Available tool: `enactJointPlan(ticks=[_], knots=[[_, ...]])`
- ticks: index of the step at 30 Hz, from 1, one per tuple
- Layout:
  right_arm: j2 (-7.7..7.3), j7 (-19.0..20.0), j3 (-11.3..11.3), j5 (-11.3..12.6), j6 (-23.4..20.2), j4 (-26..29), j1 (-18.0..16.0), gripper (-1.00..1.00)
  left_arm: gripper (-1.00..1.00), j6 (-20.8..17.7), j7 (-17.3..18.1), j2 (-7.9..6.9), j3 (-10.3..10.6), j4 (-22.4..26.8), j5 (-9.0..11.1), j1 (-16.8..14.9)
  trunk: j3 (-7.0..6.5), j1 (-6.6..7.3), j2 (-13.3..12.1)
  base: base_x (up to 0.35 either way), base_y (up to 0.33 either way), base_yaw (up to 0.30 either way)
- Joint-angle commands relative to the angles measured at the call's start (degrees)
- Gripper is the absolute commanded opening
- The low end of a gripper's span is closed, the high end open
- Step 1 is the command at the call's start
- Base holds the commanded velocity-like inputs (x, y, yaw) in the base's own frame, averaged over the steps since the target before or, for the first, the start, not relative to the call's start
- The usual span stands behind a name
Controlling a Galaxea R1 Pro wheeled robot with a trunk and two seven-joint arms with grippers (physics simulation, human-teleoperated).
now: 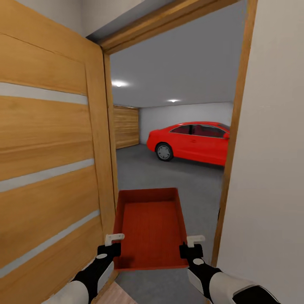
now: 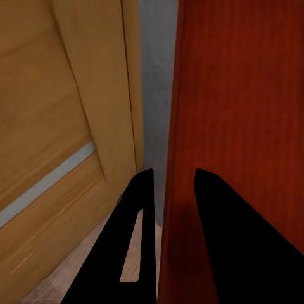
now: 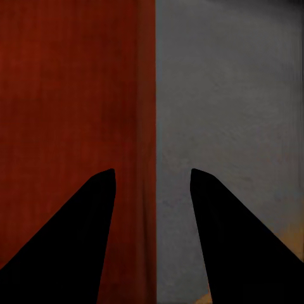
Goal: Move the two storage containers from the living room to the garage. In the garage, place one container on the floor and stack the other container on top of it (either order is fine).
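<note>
Container [image 1: 151,228] side walls between both jaws, left and right.

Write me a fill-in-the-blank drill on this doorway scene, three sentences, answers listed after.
1. The orange-red rectangular open box is carried between the left pincer and the right pincer, one at each ____.
2. The car parked past the wooden door frame is coloured ____.
3. The open wooden door with pale stripes stands on the robot's ____ side.

Missing words: side; red; left
</note>
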State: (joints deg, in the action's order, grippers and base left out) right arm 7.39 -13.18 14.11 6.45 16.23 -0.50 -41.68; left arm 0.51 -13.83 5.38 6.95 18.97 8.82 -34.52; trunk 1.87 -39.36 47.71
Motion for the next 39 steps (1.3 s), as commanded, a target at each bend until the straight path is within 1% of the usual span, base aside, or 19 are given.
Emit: enactJointPlan(ticks=[1,7,19,28,39], knots=[[0.07,0.17,-1.45,-1.35,2.25,0.15,-0.07,-1.0,-1.0,0.02,-0.58,-2.33,-0.08,-0.08,0.85,-0.02,0.1,-0.05,0.08,0.315,0.182,-0.039],[0.08,0.1,-1.45,-1.35,2.23,0.15,-0.07,-1.0,-1.0,0.02,-0.58,-2.32,-0.08,-0.08,0.85,-0.02,0.1,-0.05,0.08,0.314,0.185,-0.057],[0.08,0.09,-1.45,-1.35,2.23,0.15,-0.07,-1.0,-1.0,0.02,-0.58,-2.3,-0.07,-0.08,0.85,-0.02,0.1,-0.05,0.08,0.31,0.19,-0.261],[0.07,-0.01,-1.45,-1.35,2.24,0.15,-0.07,-1.0,-1.0,0.02,-0.58,-2.3,-0.05,-0.08,0.85,-0.02,0.1,-0.05,0.08,0.307,0.192,-0.076],[0.07,0.17,-1.45,-1.35,2.25,0.15,-0.07,-1.0,-1.0,0.02,-0.58,-2.3,-0.05,-0.08,0.85,-0.02,0.1,-0.05,0.08,0.307,0.192,-0.264]])
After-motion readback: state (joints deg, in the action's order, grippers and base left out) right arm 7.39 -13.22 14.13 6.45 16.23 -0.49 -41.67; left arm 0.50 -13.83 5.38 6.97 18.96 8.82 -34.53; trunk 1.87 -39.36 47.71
